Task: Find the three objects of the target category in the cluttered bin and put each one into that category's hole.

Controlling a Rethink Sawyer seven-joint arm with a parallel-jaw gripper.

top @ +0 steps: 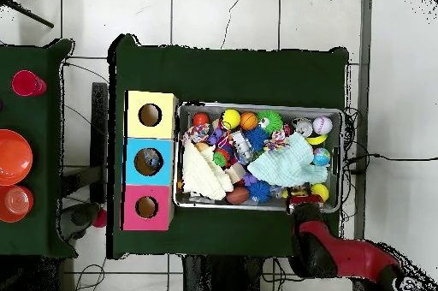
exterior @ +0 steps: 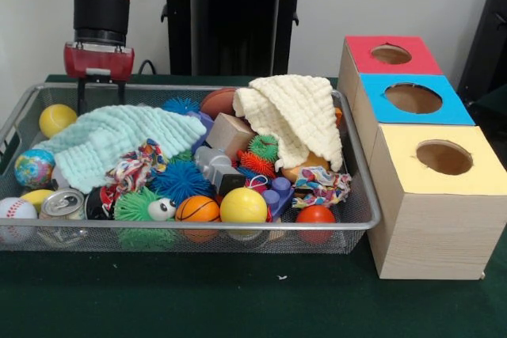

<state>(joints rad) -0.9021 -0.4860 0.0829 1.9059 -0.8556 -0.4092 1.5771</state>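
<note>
Front view gives you the wire mesh bin [exterior: 360, 219] on the green table [exterior: 238, 298], packed with toys, and the gripper [exterior: 98, 89] hanging over its far corner, behind the yellow ball [exterior: 57, 119]. Two thin dark fingers [exterior: 81, 94] reach down from the red wrist past the bin's rim, into the bin; you can see a gap between them with nothing in it, so the tool is released and empty.

Beside the bin you have three wooden boxes in a row, touching one another: the yellow-topped box [exterior: 475, 180] nearest the camera, the blue-topped box [exterior: 372, 89] in the middle, the red-topped box [exterior: 420, 61] farthest. Each has a round hole in its lid.

Inside the bin, a pale green cloth [exterior: 119, 144] covers the side under the arm, and a cream cloth [exterior: 293, 116] is draped over the side next to the boxes. Along the near wall you can pick out a baseball [exterior: 16, 210], a tin can [exterior: 63, 203], a green spiky ball with eyes [exterior: 144, 205], a small basketball [exterior: 197, 209], a yellow smooth ball [exterior: 243, 206] and a red ball [exterior: 315, 214]. A globe ball [exterior: 34, 168] sits just beside the green cloth. You cannot tell from these pictures which category is the target.

Overhead, the red arm [top: 329, 249] enters at the bin's [top: 344, 116] corner, well apart from the boxes.
</note>
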